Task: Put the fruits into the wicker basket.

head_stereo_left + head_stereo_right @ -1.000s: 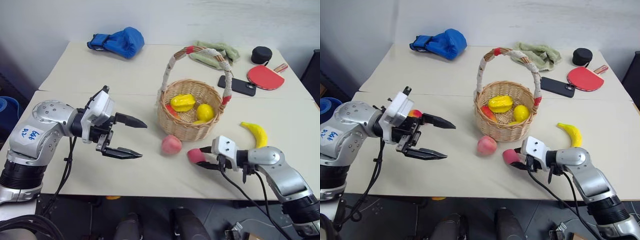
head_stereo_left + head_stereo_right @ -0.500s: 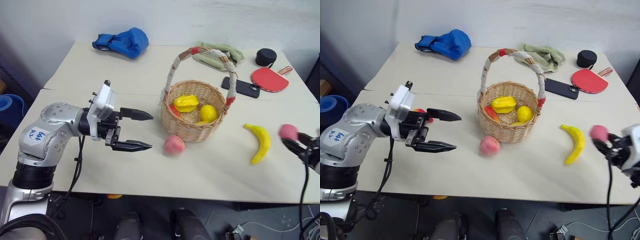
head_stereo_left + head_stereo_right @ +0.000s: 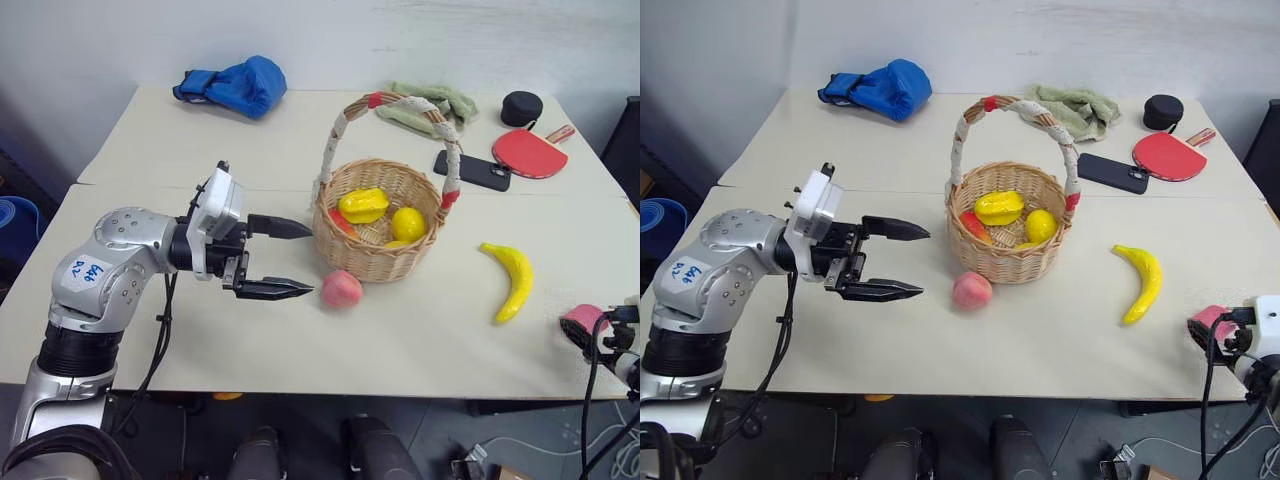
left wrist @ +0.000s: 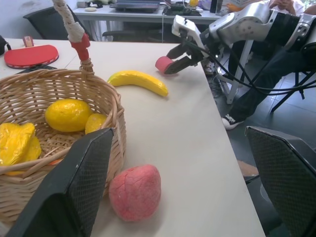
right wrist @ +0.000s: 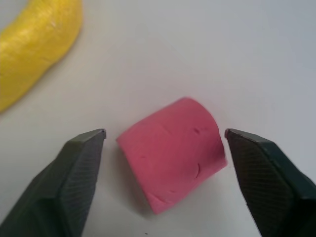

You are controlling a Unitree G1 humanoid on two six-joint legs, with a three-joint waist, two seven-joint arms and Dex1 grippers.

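Some yellow fruit already sits in our basket (image 3: pixel 380 215). The peach (image 3: pixel 341 289) lies touching its near side, the banana (image 3: pixel 511 279) to its right. Our left gripper (image 3: pixel 283 257) is wide open, empty; right gripper (image 5: pixel 165 148) jaws spread around the pink block (image 5: pixel 173 150), not gripping.

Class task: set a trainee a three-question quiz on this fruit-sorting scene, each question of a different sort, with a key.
1. True or false: the banana lies inside the wicker basket.
2. Which fruit lies on the table nearest the left gripper? A peach, B banana, C lemon.
3. What lies between the right gripper's open fingers?

Key: 1 false, it lies on the table; 2 A, the peach; 3 the pink block.
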